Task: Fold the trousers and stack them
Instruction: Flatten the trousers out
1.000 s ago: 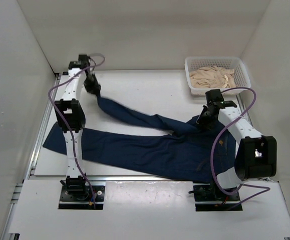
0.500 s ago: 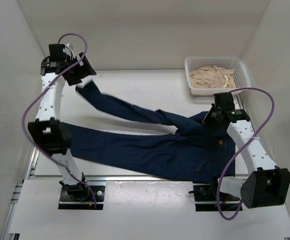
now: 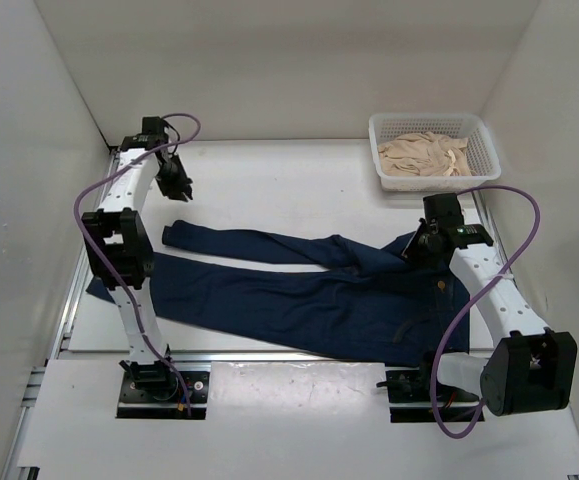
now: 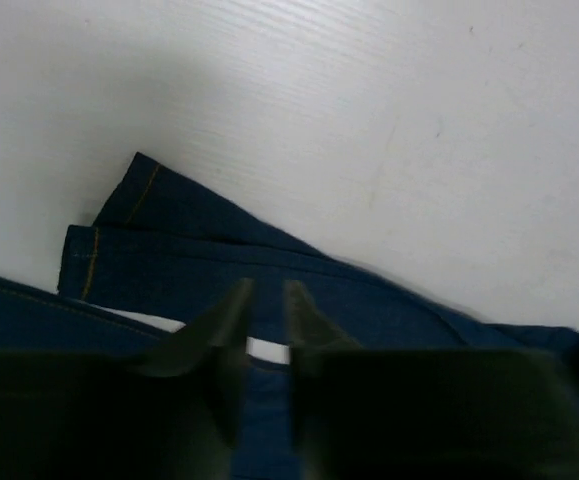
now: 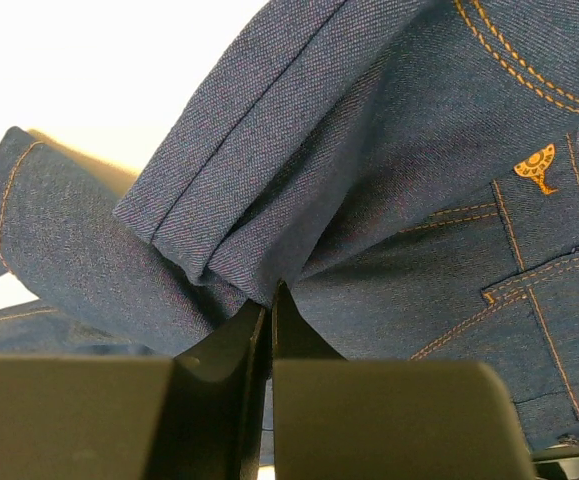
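So the dark navy denim trousers (image 3: 309, 300) are laid out flat on the white tabletop (image 3: 289, 180), nearer the arms than the white plastic mesh basket (image 3: 429, 117) in the far right corner. The waist end sits just in front of that basket and both long legs run off to the left, away from it. The leg on the basket's side ends in a hem that's open to view. The other leg's end goes under the left arm, so it's only partly visible. The right tool (image 5: 269, 300) is right at the waist end, the part of the jeans closest to the basket, and it's clamped tight on a bunched-up fold of denim, with orange pocket stitching and a tiny orange embroidered emblem (image 5: 541, 166) beside it. The left tool (image 4: 264, 295) is way across from the basket, hanging above bare tabletop just past the far leg's hem, with its fingers a thin gap apart and nothing in them. The basket itself has some crumpled beige cloth (image 3: 424, 155) in it.
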### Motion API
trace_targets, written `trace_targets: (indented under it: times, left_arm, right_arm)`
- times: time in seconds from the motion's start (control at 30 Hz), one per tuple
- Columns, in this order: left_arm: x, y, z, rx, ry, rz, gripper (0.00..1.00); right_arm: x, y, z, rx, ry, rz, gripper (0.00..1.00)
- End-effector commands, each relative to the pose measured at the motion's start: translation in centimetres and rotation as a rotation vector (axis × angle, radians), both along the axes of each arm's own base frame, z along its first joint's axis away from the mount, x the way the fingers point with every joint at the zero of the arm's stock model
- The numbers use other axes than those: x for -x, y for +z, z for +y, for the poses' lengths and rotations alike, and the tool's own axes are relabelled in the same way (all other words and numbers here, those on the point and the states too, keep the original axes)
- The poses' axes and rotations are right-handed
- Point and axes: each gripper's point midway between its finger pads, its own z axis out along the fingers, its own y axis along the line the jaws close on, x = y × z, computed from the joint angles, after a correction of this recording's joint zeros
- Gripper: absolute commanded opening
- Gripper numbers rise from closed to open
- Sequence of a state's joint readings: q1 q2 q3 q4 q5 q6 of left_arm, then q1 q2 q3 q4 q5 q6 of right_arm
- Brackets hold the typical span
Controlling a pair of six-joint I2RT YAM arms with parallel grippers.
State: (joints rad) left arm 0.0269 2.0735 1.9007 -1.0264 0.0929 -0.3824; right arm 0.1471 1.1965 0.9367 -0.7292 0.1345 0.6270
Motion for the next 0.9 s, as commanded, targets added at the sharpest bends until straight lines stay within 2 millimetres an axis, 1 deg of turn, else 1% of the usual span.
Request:
trace_targets:
  times: [0.0,0.03,0.07,0.1,0.13,0.2,0.27,0.3,0.33,0.37,0.4,0.43,0.5,0.53,0.6,0.63,0.67,0.73,0.77,0.83,0.87]
  left_arm:
    - [3.4,0.3,1.8,-0.107,0.038,0.052,0.39]
    - [3.9,-0.4,1.8,-0.107,0.038,0.063,0.71]
    - [4.5,-1.4,2.0,-0.118,0.058,0.086,0.88]
    - [5.6,-2.7,2.1,-0.123,0.070,0.132,0.95]
    - [5.7,-3.1,2.5,-0.122,0.080,0.133,1.00]
    - [5.7,-4.8,2.3,-0.111,0.084,0.170,1.00]
    - [5.6,-5.7,2.2,-0.102,0.080,0.185,1.00]
    - [5.5,-6.6,1.8,-0.079,0.071,0.206,1.00]
    - [5.2,-6.9,1.6,-0.069,0.068,0.210,1.00]
    - [5.1,-7.3,1.6,-0.069,0.067,0.217,0.99]
    - [4.3,-7.2,0.9,-0.032,0.043,0.200,0.86]
    - [4.1,-8.0,0.5,-0.012,0.027,0.213,0.70]
    - [2.8,-8.0,-0.2,0.028,0.013,0.190,0.25]
    - [1.6,-7.8,-0.7,0.059,0.002,0.177,0.10]
    - [0.5,-7.0,-1.3,0.092,-0.024,0.156,0.10]
    - [-0.7,-5.5,-1.7,0.090,-0.036,0.123,0.10]
    - [-1.3,-4.5,-1.6,0.080,-0.034,0.098,0.10]
    - [-2.6,-2.6,-1.6,0.078,-0.036,0.043,0.10]
    - [-3.8,0.2,-1.0,0.075,-0.029,-0.033,0.10]
    - [-4.5,2.7,-0.5,0.107,-0.016,-0.096,0.10]
    - [-5.1,4.8,0.5,0.134,-0.006,-0.150,0.10]
  right_arm:
    - [-0.5,0.8,0.4,-0.014,0.016,-0.033,0.00]
    - [-0.5,0.8,0.4,-0.014,0.016,-0.033,0.00]
    - [-0.5,0.8,0.4,-0.014,0.016,-0.033,0.00]
    - [-0.5,0.8,0.6,-0.021,0.021,-0.032,0.00]
    - [-0.5,0.8,0.6,-0.021,0.021,-0.032,0.00]
    - [-0.7,1.1,0.4,-0.006,0.022,-0.043,0.00]
    - [-0.6,0.8,0.3,-0.004,0.022,-0.024,0.00]
    - [-0.6,0.8,0.3,-0.004,0.022,-0.024,0.00]
    - [-0.6,0.8,0.3,-0.004,0.022,-0.024,0.00]
    - [-0.5,0.8,0.5,-0.014,0.028,-0.023,0.00]
    - [-0.5,1.0,0.5,-0.015,0.028,-0.032,0.00]
    - [-0.5,1.0,0.7,-0.023,0.033,-0.031,0.00]
    - [-0.6,1.7,0.9,-0.036,0.040,-0.051,0.00]
    - [-1.2,2.6,1.0,-0.040,0.040,-0.075,0.00]
    - [-1.5,3.6,1.2,-0.044,0.054,-0.094,0.00]
    - [-2.0,4.8,1.2,-0.042,0.062,-0.122,0.00]
    - [-2.4,5.7,1.5,-0.053,0.068,-0.144,0.00]
    - [-2.5,7.4,1.4,-0.041,0.091,-0.175,0.00]
    - [-3.1,9.1,1.5,-0.045,0.091,-0.213,0.00]
    - [-3.0,10.3,1.2,-0.024,0.103,-0.228,0.00]
    - [-3.3,11.7,1.2,-0.020,0.112,-0.255,0.00]
